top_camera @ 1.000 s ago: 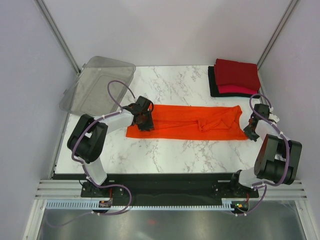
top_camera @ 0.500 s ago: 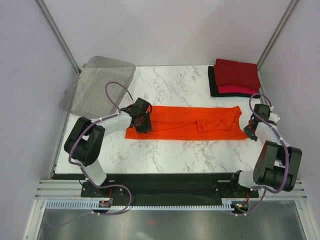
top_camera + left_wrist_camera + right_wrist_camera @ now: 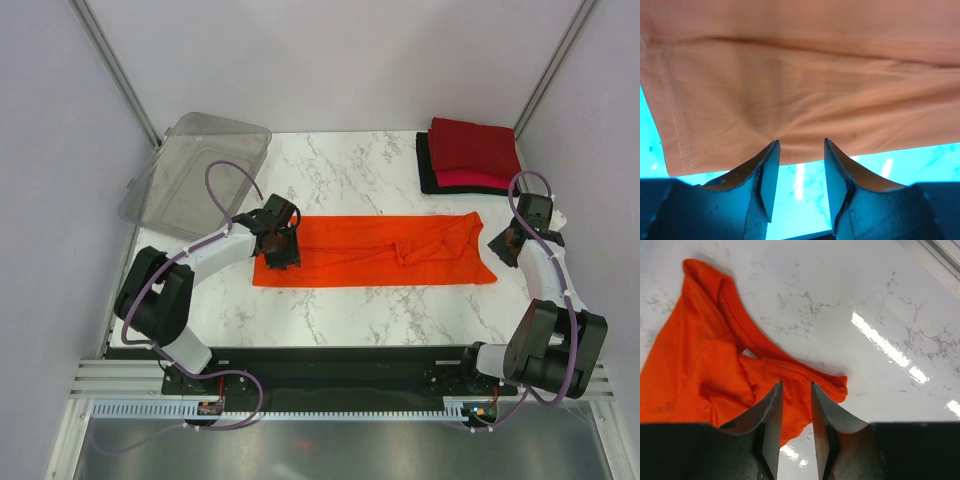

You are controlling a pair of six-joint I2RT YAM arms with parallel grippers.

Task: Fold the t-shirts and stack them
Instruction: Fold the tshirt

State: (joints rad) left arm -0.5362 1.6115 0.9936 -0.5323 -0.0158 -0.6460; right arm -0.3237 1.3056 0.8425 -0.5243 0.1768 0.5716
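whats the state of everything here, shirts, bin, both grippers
orange shirt, folded into a long strip, lying flat, right end bunched
black shirt, folded, lowest of three
pinkish-red shirt, folded, on the black one
dark red shirt, folded, on top
bin, looks empty, askew at the far left corner
left gripper, open, holding nothing
right gripper, open, holding nothing

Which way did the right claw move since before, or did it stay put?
Yes. The right gripper moved farther back on the table, closer to the folded stack in the corner.
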